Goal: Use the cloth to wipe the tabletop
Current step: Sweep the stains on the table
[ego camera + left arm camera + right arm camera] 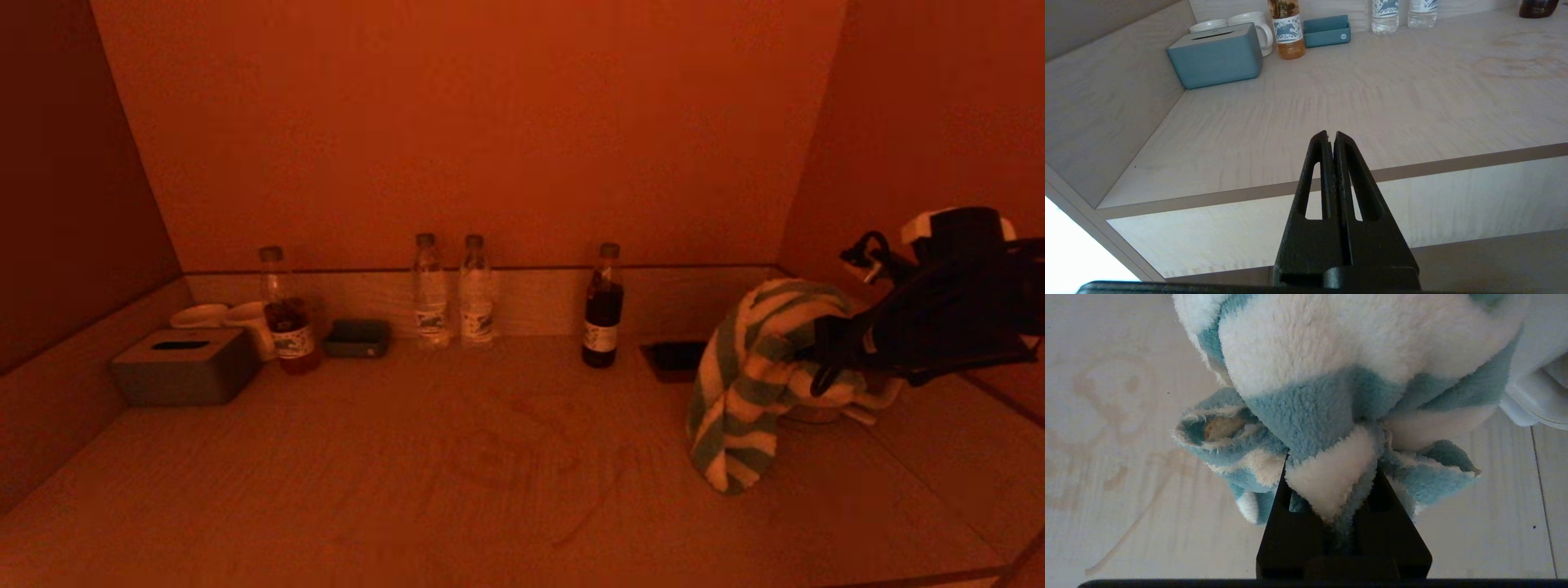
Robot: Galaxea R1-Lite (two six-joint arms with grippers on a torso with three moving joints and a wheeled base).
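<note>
Risk of dragging the hanging cloth (747, 384) into the dark bottle (602, 309) near the brown stains (531, 441) on the bench (326, 490) — or of the bunched fold slipping loose. Right gripper (1331, 506) above the bench's right side, fingers (1392, 522) pinching the cloth. Left gripper (1331, 136) parked off the front edge, fingers pressed together — holding nothing.
</note>
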